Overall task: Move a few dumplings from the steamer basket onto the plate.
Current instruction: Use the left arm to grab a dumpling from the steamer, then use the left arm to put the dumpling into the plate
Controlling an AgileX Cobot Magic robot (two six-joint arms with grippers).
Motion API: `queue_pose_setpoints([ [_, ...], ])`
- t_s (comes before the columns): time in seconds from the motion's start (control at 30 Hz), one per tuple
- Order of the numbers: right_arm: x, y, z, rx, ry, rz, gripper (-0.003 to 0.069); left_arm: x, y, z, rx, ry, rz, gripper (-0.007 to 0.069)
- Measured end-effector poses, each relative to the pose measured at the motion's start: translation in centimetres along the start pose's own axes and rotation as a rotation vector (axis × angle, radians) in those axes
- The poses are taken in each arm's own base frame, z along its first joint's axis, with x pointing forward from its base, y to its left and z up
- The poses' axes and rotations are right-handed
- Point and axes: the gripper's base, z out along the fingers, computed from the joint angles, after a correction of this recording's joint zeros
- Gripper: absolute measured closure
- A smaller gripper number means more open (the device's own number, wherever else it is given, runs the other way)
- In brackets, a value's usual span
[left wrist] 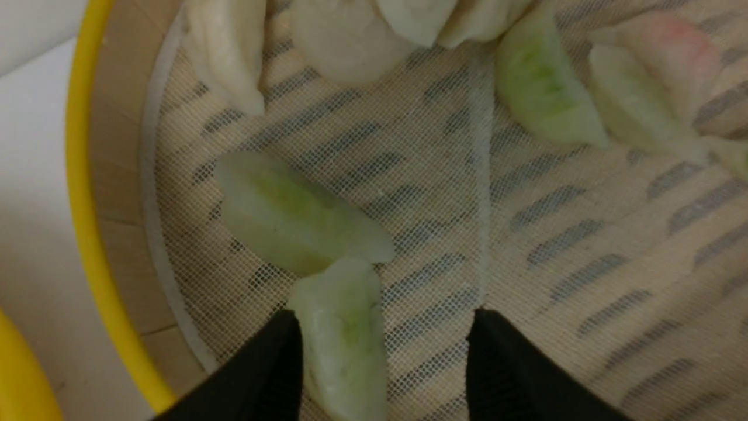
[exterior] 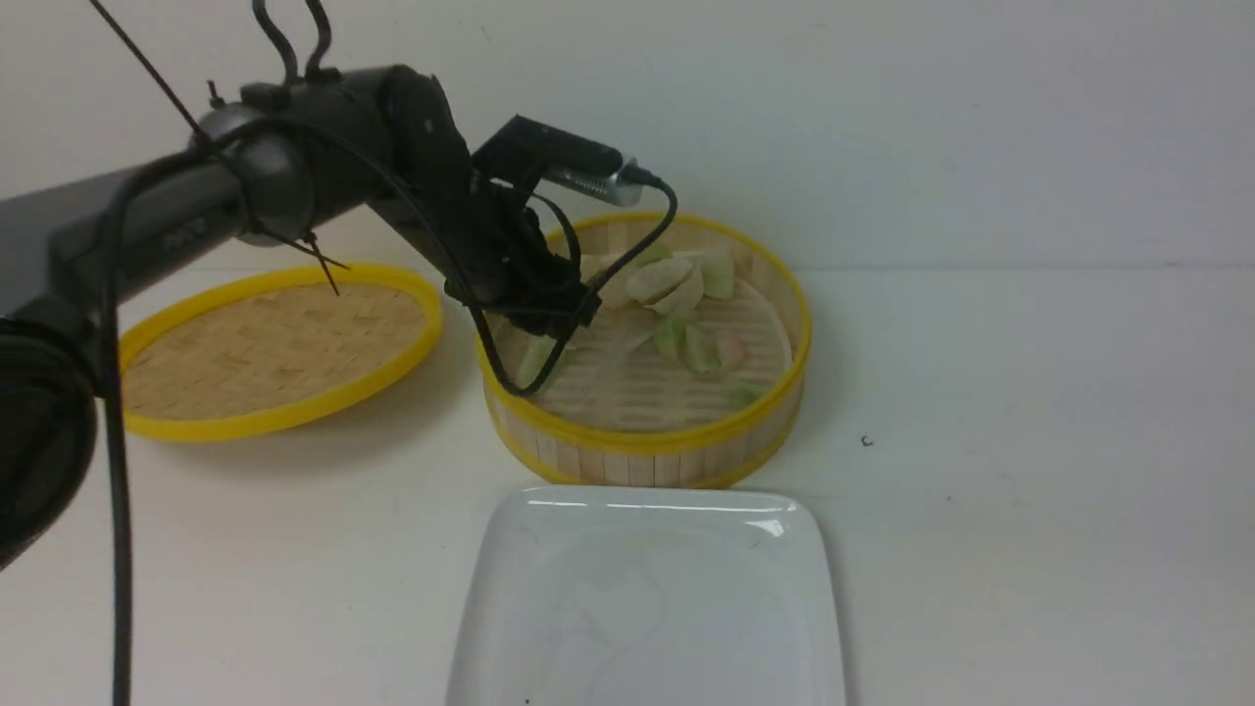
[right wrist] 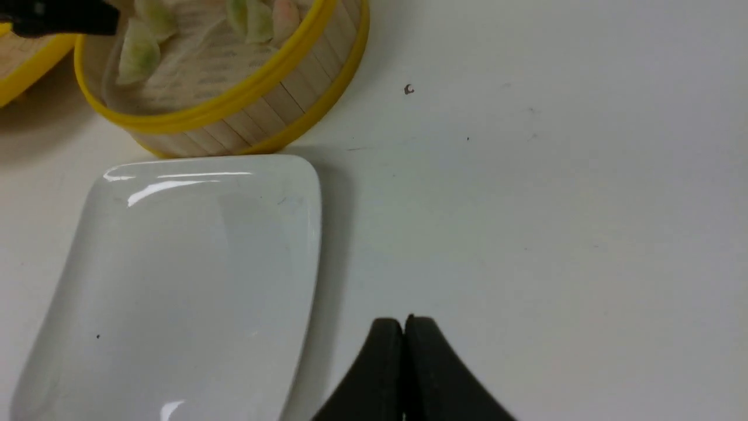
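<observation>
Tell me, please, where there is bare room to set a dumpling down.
The glossy white square plate is entirely bare, as is the white table right of it. Inside the round bamboo steamer basket, the floor nearest the plate is mostly free; pale dumplings crowd the far side, and the open left gripper occupies the left edge.

My left arm (exterior: 147, 226) reaches forward, wrist apparently tipped downward, left gripper (left wrist: 385, 318) spread wide apart. My right gripper (right wrist: 404, 327) (only its fingertips show) is pressed fully closed.
</observation>
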Motion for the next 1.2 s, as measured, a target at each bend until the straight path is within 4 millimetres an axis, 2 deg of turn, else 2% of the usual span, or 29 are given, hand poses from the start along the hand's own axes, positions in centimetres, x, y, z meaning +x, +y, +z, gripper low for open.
queue_pose_setpoints([
  [0.17,0.0,0.2,0.0,-0.017,0.001,0.015,0.0673,0.6,0.6,2.2,-0.036,0.009,0.012,0.0249],
  [0.47,0.0,0.2,0.0,-0.020,0.001,0.017,0.0673,0.8,0.8,4.2,-0.056,-0.003,0.006,0.0262],
  [0.6,0.0,0.2,0.0,-0.020,0.001,0.017,0.0673,0.8,0.7,4.1,-0.050,0.016,0.011,0.0416],
  [0.7,0.0,0.2,0.0,-0.020,0.002,0.017,0.0673,0.4,0.1,3.4,-0.034,0.045,0.025,0.0418],
  [0.8,0.0,0.2,0.0,-0.020,0.002,0.015,0.0673,-0.6,-0.6,1.5,-0.017,0.055,0.040,0.0418],
  [0.9,0.0,0.2,0.0,-0.021,0.002,0.006,0.0673,-2.3,-1.3,-2.5,0.000,0.048,0.060,0.0418],
  [0.93,0.0,0.2,0.0,-0.021,0.003,0.004,0.0673,-2.4,-1.4,-2.8,0.003,0.048,0.062,0.0418],
  [0.97,0.0,0.2,0.0,-0.022,0.003,-0.003,0.0673,-2.9,-2.0,-5.6,0.020,0.054,0.071,0.0418],
  [1.03,0.0,0.2,0.0,-0.022,0.003,-0.007,0.0673,-2.9,-2.4,-7.5,0.037,0.067,0.072,0.0418],
  [1.13,0.0,0.2,0.0,-0.022,0.003,-0.008,0.0673,-2.8,-3.9,-11.9,0.103,0.074,0.071,0.0418],
  [1.2,0.0,0.2,0.0,-0.024,0.004,-0.008,0.0673,-2.6,-4.3,-12.7,0.122,0.066,0.067,0.0418],
])
